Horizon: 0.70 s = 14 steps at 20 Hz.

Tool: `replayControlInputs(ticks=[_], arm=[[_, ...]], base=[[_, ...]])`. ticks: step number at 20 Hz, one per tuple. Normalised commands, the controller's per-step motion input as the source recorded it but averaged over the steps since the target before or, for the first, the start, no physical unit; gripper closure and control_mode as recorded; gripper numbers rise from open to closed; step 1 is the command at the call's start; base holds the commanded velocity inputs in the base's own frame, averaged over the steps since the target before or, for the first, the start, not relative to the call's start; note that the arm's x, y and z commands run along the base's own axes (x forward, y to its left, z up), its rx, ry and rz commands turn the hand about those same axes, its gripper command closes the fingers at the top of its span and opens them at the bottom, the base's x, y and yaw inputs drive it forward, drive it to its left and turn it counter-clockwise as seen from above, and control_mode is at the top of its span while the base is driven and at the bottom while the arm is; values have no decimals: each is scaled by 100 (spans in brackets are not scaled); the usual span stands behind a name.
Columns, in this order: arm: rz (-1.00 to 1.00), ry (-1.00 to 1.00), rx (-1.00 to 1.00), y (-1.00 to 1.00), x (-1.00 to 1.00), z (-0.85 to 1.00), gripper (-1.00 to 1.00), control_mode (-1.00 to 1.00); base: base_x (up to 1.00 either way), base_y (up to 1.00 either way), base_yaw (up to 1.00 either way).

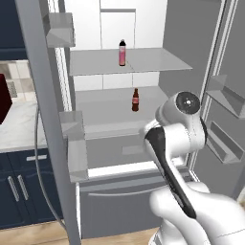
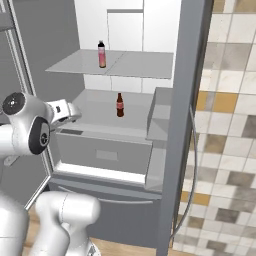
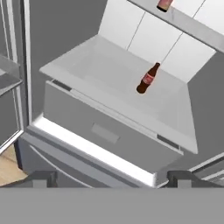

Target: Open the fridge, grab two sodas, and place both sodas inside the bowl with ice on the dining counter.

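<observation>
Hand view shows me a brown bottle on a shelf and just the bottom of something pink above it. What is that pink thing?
Observer: A pink bottle with a dark cap, standing upright on the upper shelf.
Operator: Is the gripper inside the fridge?
Observer: No. The gripper hangs outside, near the front left corner of the lower shelf, short of the brown bottle.
Operator: Any door in the way?
Observer: No. The door on the arm's right stands wide open, clear of the path to both bottles.
</observation>
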Motion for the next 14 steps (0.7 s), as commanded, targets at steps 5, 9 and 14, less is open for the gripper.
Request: replayControlInputs(ticks=[5, 9, 14], arm=[[-32, -10, 1, -61, -15, -28, -100, -100], [-9, -1, 11, -27, 0, -27, -100, -100], [-3, 0, 11, -9, -1, -14, -100, -100]], base=[[0, 0, 0], [0, 0, 0], [0, 0, 0]])
